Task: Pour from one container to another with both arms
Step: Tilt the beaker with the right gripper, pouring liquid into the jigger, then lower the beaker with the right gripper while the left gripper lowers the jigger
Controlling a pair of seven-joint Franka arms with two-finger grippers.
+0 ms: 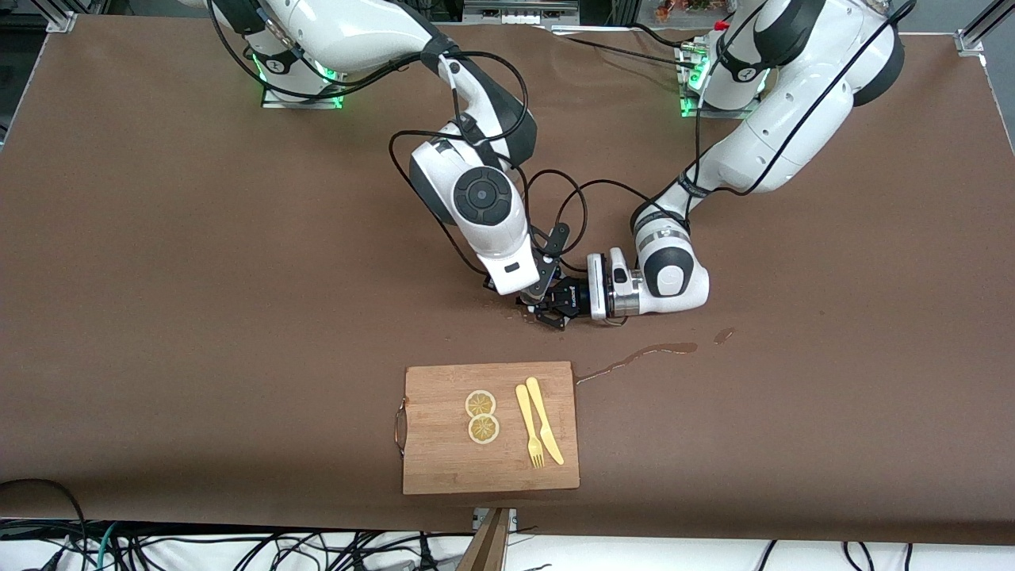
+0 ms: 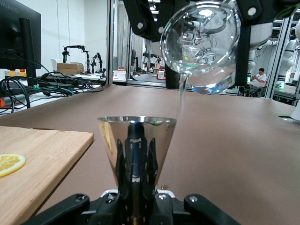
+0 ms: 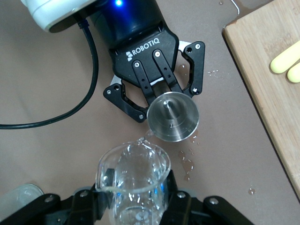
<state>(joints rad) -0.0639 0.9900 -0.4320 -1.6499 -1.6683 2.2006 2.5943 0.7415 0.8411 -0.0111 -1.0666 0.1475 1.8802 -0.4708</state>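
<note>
the left hand [image 3: 161, 91] sits low over the middle of the brown bench [image 1: 198, 277], its fingers closed around the narrow lower part of a small metal cone cup [image 2: 137, 140], which stands upright with its mouth open to the top. the right hand [image 1: 538, 305] is just above it, gripping a clear glass pitcher [image 2: 202, 44] that is tipped over, spout down. a thin stream of water [image 2: 180, 101] runs from the spout to the cup's rim, and in the right wrist view the pitcher [image 3: 132, 180] still has water in it. droplets lie on the bench around the cup. nearer the front camera lies a wooden cutting board [image 1: 444, 460] carrying two lemon slices [image 1: 481, 416] and a yellow fork [image 1: 529, 426] beside a yellow knife [image 1: 545, 420]. a long spill streak [image 1: 634, 358] lies on the bench beside the board, toward the left arm's end.
</note>
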